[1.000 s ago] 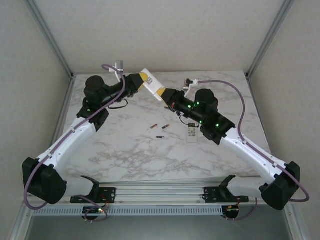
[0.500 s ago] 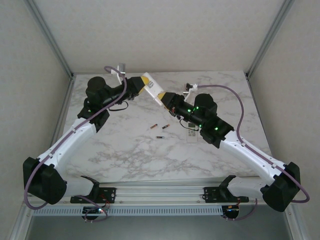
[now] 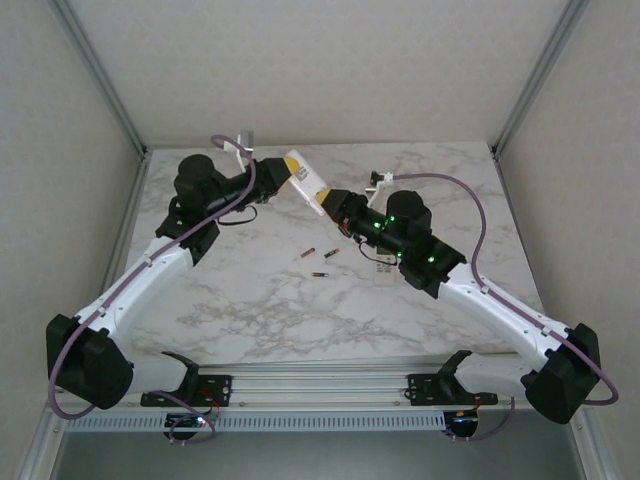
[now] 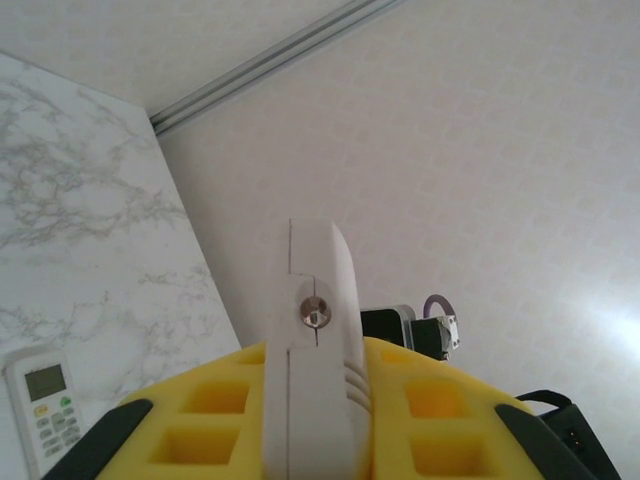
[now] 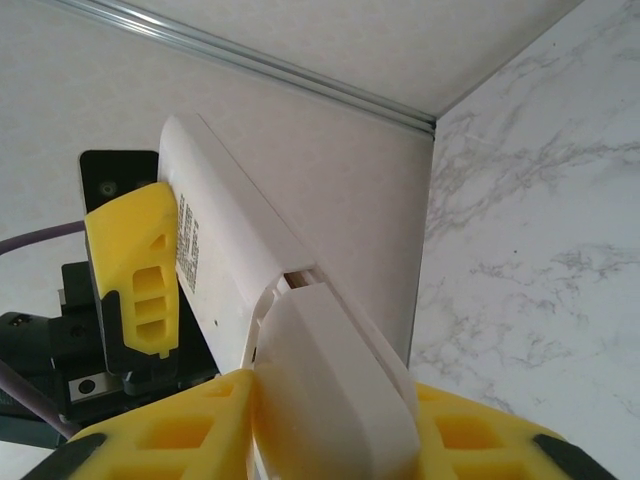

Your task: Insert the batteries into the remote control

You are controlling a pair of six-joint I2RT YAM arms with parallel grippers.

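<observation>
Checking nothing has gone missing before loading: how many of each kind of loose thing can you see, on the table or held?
Batteries: 3
Remotes: 2
Total: 5

remote (image 4: 315, 400) btm cropped, batts (image 3: 309, 253) too tiny

remote (image 4: 330, 400) matt wht plastic, table (image 3: 260, 300) marble-look

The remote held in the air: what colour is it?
White; the remote shows best in the right wrist view.
</observation>
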